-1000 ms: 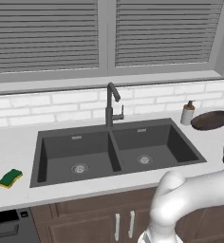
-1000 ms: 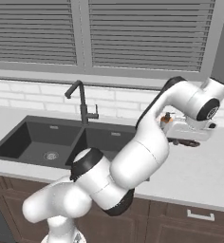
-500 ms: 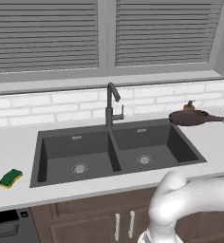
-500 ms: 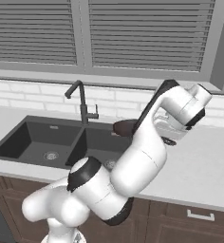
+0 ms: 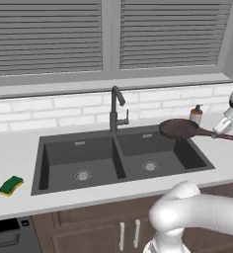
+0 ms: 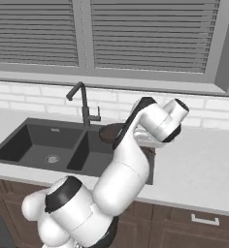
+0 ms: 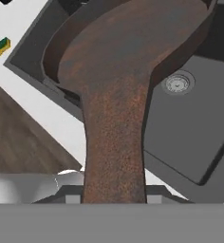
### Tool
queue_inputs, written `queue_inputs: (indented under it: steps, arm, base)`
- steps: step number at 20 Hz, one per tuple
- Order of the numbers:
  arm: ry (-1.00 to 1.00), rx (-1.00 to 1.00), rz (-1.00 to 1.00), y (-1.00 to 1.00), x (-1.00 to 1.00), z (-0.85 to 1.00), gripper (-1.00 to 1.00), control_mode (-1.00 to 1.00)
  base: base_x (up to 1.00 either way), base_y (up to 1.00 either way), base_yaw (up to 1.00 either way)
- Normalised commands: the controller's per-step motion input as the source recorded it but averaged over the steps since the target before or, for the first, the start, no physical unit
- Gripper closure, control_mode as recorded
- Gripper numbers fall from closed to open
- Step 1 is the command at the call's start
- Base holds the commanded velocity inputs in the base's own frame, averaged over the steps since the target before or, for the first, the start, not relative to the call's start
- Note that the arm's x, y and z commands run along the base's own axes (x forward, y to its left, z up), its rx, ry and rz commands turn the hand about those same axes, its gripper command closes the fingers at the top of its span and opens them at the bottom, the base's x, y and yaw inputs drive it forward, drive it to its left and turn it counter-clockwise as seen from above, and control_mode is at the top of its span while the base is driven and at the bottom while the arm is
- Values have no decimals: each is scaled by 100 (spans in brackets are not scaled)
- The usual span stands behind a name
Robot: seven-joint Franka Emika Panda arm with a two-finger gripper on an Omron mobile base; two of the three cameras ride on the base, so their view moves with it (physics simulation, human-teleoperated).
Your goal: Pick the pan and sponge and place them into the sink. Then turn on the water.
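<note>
My gripper point(image 5: 223, 129) is shut on the handle of the dark brown pan point(image 5: 179, 128). It holds the pan level in the air over the back right corner of the sink's point(image 5: 38, 159) right basin. In the hand view the pan point(image 7: 133, 52) stretches away from me, with the right basin's drain point(image 7: 177, 83) below it. My fingertips show on both sides of the handle there. The green and yellow sponge point(image 5: 11, 185) lies on the counter left of the sink. No water runs from the gooseneck faucet point(image 5: 116, 109).
A soap dispenser bottle point(image 5: 196, 114) stands on the counter behind the pan, close to the wall. The faucet point(image 6: 82, 104) rises behind the divider between the basins. My own white arm point(image 6: 131, 160) crosses in front of the right basin in the right base view.
The pan left the counter at the far right and travelled leftward in my gripper; it now hangs over the right basin. The sponge stayed put.
</note>
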Motion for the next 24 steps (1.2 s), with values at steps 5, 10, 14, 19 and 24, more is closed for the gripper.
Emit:
queue_inputs:
  steps: [5,10,14,19,24]
  arm:
    - [22,-4,18,28,34,-25,100,-100]
    - [9,0,17,30,43,-54,100,-100]
    - [2,2,12,31,44,-70,100,-100]
    - [0,7,5,35,48,-70,100,-100]
    - [0,5,1,15,60,-67,100,-100]
  base:
    - [0,0,0]
    - [0,0,0]
    - [0,0,0]
    - [0,0,0]
    - [0,0,0]
